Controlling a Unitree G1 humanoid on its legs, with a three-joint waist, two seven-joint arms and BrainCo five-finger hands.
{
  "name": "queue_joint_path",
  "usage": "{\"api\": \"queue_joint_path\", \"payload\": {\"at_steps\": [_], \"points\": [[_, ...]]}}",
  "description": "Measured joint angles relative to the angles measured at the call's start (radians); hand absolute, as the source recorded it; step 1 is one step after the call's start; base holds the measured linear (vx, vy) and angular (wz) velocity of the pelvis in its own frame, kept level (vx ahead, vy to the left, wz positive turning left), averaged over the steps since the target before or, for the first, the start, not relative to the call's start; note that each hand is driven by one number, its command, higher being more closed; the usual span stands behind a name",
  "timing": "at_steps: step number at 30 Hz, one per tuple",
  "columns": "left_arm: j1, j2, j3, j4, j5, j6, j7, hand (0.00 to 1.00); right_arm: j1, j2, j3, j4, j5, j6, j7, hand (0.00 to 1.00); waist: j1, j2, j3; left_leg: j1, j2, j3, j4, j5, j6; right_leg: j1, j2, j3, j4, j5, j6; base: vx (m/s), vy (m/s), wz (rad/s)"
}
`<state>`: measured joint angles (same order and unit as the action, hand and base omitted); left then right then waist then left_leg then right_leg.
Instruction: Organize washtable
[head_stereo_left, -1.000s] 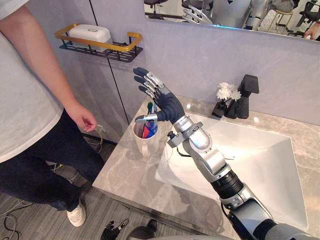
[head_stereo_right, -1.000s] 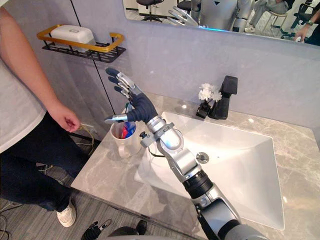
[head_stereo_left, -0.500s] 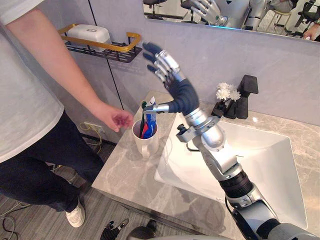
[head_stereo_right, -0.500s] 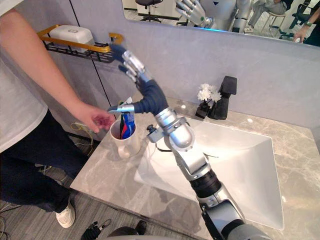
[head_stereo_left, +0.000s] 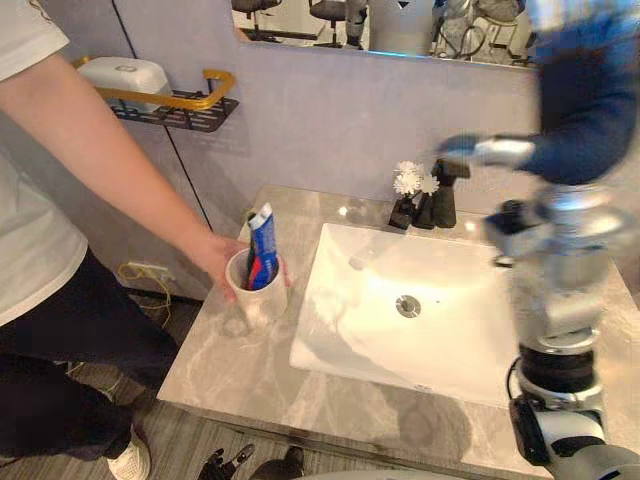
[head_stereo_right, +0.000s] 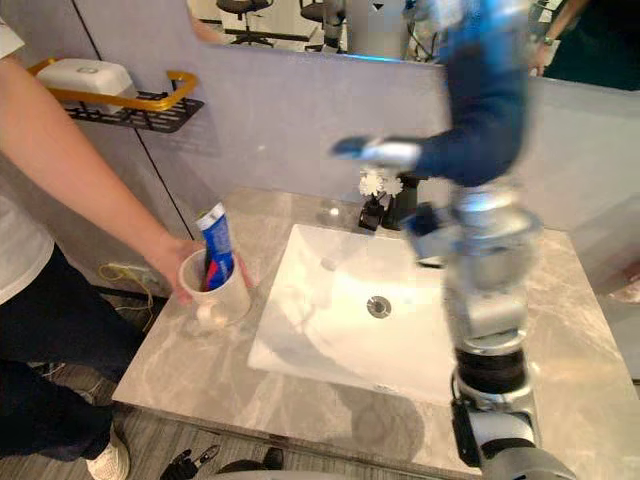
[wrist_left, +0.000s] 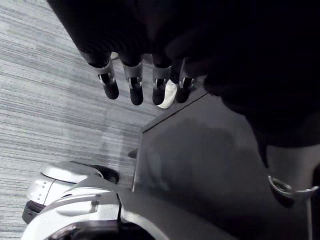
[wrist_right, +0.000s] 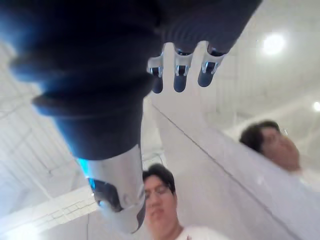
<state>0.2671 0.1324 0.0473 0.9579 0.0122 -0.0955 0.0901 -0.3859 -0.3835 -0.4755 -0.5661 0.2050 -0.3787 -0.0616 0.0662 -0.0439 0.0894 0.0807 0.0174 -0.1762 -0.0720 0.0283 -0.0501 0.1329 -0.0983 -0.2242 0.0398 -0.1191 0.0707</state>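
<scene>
A white cup (head_stereo_left: 250, 298) stands on the marble counter (head_stereo_left: 240, 370) left of the sink, with a blue toothpaste tube (head_stereo_left: 262, 238) and a toothbrush upright in it. A person's hand (head_stereo_left: 217, 262) is wrapped round the cup from the left. My right hand (head_stereo_left: 585, 105) is raised high above the sink's right side, far from the cup, with its thumb (head_stereo_left: 490, 151) sticking out to the left. Its fingers (wrist_right: 180, 75) are straight and hold nothing. My left hand (wrist_left: 135, 75) hangs low beside the counter's edge, relaxed and empty.
A white rectangular sink (head_stereo_left: 450, 340) fills the middle of the counter. A black faucet (head_stereo_left: 443, 195) and small white flowers (head_stereo_left: 408, 180) stand behind it. A black and gold wall shelf (head_stereo_left: 170, 105) carries a white soap box (head_stereo_left: 120, 75). The person stands at the left.
My right hand has swung up and to the right, away from the cup. The person's hand has reached in and taken hold of the cup. The head camera has shifted.
</scene>
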Motion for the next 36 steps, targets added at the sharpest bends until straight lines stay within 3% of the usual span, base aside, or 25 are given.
{"api": "queue_joint_path", "payload": {"at_steps": [2, 3, 7, 12, 13, 14, 18, 20, 25, 29, 33, 36], "points": [[0.000, -0.001, -0.001, 0.009, 0.000, 0.000, -0.002, 0.00, 0.099, 0.007, -0.105, 0.016, 0.002, -0.008, -0.039, 0.00, -0.005, 0.004, -0.002, 0.000, 0.000, 0.012, 0.000, -0.002, 0.003, -0.002, 0.001, 0.011, -0.008, 0.004, 0.001, 0.00, 0.013, -0.15], [0.000, -0.002, -0.002, 0.012, 0.000, 0.000, -0.002, 0.00, 0.153, 0.019, -0.157, 0.041, 0.009, -0.007, -0.063, 0.00, -0.024, 0.007, -0.007, -0.004, 0.000, 0.014, -0.002, -0.002, 0.003, -0.009, 0.001, 0.013, -0.007, 0.004, 0.002, 0.01, 0.003, -0.07], [0.000, -0.007, -0.002, 0.017, 0.001, 0.001, -0.004, 0.00, 0.289, 0.089, -0.275, 0.129, 0.007, 0.003, -0.140, 0.00, -0.052, 0.018, -0.019, -0.017, 0.000, 0.037, -0.012, -0.003, 0.003, -0.037, 0.009, 0.034, -0.009, 0.006, 0.002, 0.02, 0.003, -0.17], [0.001, -0.017, 0.007, 0.016, 0.002, 0.004, -0.022, 0.00, 0.483, 0.202, -0.409, 0.256, -0.091, 0.091, -0.251, 0.00, -0.072, 0.034, -0.052, -0.051, 0.001, 0.053, -0.018, -0.011, 0.007, -0.079, 0.007, 0.045, -0.009, 0.005, 0.003, 0.05, 0.013, -0.10], [0.015, -0.043, 0.066, 0.013, 0.002, 0.005, -0.025, 0.00, 0.547, 0.314, -0.461, 0.291, -0.147, 0.147, -0.350, 0.00, -0.080, 0.039, -0.058, -0.049, 0.002, 0.076, -0.011, -0.018, 0.012, -0.079, 0.003, 0.044, -0.007, 0.005, 0.003, 0.10, 0.046, -0.18], [0.020, -0.054, 0.093, 0.012, 0.002, 0.011, -0.023, 0.00, 0.573, 0.395, -0.480, 0.292, -0.146, 0.168, -0.424, 0.00, -0.083, 0.040, -0.058, -0.047, 0.001, 0.092, 0.009, -0.029, 0.013, -0.066, -0.007, 0.045, -0.005, 0.005, 0.003, 0.09, 0.045, -0.19], [0.029, -0.069, 0.123, 0.012, 0.000, 0.024, -0.009, 0.00, 0.604, 0.442, -0.482, 0.358, -0.128, 0.170, -0.511, 0.00, -0.080, 0.043, -0.062, -0.037, 0.001, 0.120, 0.056, -0.072, 0.016, -0.051, -0.010, 0.056, -0.001, -0.001, 0.010, -0.04, 0.020, -0.17], [0.036, -0.071, 0.122, 0.012, -0.002, 0.026, 0.009, 0.00, 0.609, 0.444, -0.499, 0.463, -0.056, 0.164, -0.563, 0.00, -0.076, 0.043, -0.072, -0.035, 0.001, 0.136, 0.077, -0.088, 0.018, -0.050, -0.012, 0.063, 0.008, -0.008, 0.014, -0.06, 0.015, -0.15], [0.045, -0.079, 0.120, 0.014, -0.020, 0.026, 0.046, 0.00, 0.618, 0.445, -0.568, 0.690, 0.111, 0.154, -0.601, 0.00, -0.080, 0.050, -0.084, -0.031, -0.002, 0.149, 0.079, -0.096, 0.027, -0.053, -0.020, 0.064, 0.036, -0.027, 0.019, -0.03, 0.006, -0.02], [0.044, -0.080, 0.119, 0.020, -0.041, 0.026, 0.060, 0.00, 0.632, 0.449, -0.588, 0.841, 0.201, 0.140, -0.586, 0.00, -0.080, 0.050, -0.086, -0.031, -0.005, 0.155, 0.078, -0.095, 0.026, -0.053, -0.024, 0.066, 0.048, -0.030, 0.020, 0.02, 0.007, -0.01], [0.042, -0.079, 0.119, 0.032, -0.062, 0.026, 0.070, 0.00, 0.632, 0.457, -0.544, 1.072, 0.323, 0.118, -0.514, 0.00, -0.076, 0.048, -0.088, -0.014, -0.001, 0.169, 0.074, -0.094, 0.025, -0.044, -0.025, 0.065, 0.047, -0.029, 0.021, 0.05, 0.008, -0.03], [0.044, -0.079, 0.119, 0.035, -0.089, 0.035, 0.070, 0.00, 0.632, 0.457, -0.427, 1.261, 0.377, 0.163, -0.392, 0.00, -0.076, 0.048, -0.087, 0.001, 0.002, 0.184, 0.066, -0.093, 0.024, -0.029, -0.024, 0.068, 0.045, -0.029, 0.021, -0.02, -0.002, -0.07]]}}
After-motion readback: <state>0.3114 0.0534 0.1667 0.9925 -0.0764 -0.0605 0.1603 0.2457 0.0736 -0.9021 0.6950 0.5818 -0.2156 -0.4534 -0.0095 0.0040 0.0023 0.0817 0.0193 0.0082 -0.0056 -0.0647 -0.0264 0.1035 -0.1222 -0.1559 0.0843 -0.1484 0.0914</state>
